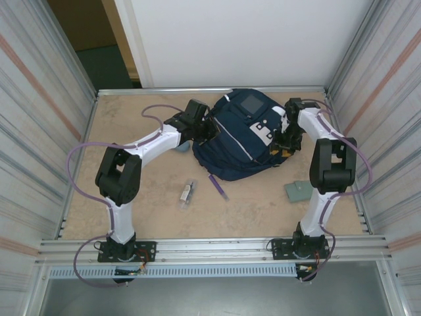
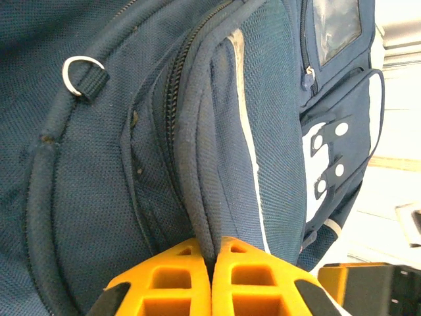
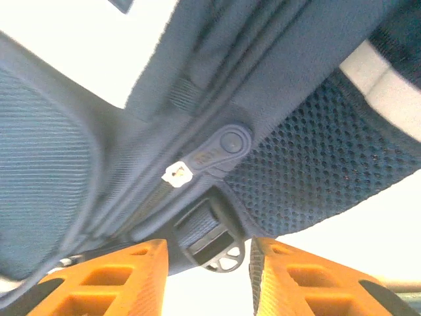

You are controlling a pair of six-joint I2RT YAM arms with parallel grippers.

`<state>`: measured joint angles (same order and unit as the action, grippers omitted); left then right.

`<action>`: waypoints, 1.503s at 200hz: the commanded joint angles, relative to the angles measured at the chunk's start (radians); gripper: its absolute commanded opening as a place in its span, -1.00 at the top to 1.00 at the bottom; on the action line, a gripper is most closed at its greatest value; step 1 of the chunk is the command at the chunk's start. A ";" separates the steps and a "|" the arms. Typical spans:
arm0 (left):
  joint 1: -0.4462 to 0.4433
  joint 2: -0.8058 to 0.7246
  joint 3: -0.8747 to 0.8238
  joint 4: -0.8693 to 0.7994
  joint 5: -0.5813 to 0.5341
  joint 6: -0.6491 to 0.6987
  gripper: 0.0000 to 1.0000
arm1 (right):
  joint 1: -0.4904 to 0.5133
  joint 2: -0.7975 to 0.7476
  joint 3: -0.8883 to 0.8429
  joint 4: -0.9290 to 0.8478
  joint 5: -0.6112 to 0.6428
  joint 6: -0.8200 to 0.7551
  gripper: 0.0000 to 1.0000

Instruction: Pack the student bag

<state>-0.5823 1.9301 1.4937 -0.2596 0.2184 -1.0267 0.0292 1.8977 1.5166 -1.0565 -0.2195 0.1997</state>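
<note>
Nearest the top camera, the left arm base (image 1: 122, 250) and right arm base (image 1: 300, 247) stand at the lower edge. At upper centre the student bag (image 1: 245, 135) lies on the counter (image 1: 131, 197), with the left end effector (image 1: 197, 124) at its left flank and the right end effector (image 1: 287, 139) at its right. A purple pen (image 1: 219, 186) lies loose below the bag.

Left wrist view: the end effector is fully closed, pinching a padded seam ridge (image 2: 197, 164) of the bag.

Right wrist view: the end effector stands partly open. A strap buckle (image 3: 212, 245) sits between the jaws; contact cannot be determined.

Risk: the left pinch holds fabric only. A pull may slip off the ridge or drag the whole bag onto the pen, as the right side appears unsecured.
</note>
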 commanded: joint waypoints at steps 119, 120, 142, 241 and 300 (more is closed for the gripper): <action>-0.001 -0.058 0.008 0.032 0.065 -0.026 1.00 | -0.066 0.142 -0.003 0.172 -0.130 -0.147 -0.08; 0.000 -0.057 0.009 0.031 0.065 -0.026 1.00 | -0.066 0.142 -0.004 0.172 -0.133 -0.148 -0.08; 0.001 -0.050 0.018 0.019 0.066 -0.015 1.00 | -0.072 0.151 -0.005 0.152 -0.210 -0.166 -0.02; 0.000 -0.051 -0.002 0.016 0.063 -0.030 1.00 | -0.100 0.124 -0.027 0.165 -0.339 -0.192 0.59; -0.003 -0.037 0.007 0.012 0.055 -0.069 1.00 | -0.065 -0.072 -0.223 0.268 -0.332 -0.130 1.00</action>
<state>-0.5816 1.9297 1.4925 -0.2626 0.2440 -1.0645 -0.0746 1.9568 1.3872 -0.7998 -0.5434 0.0368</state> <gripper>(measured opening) 0.045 0.064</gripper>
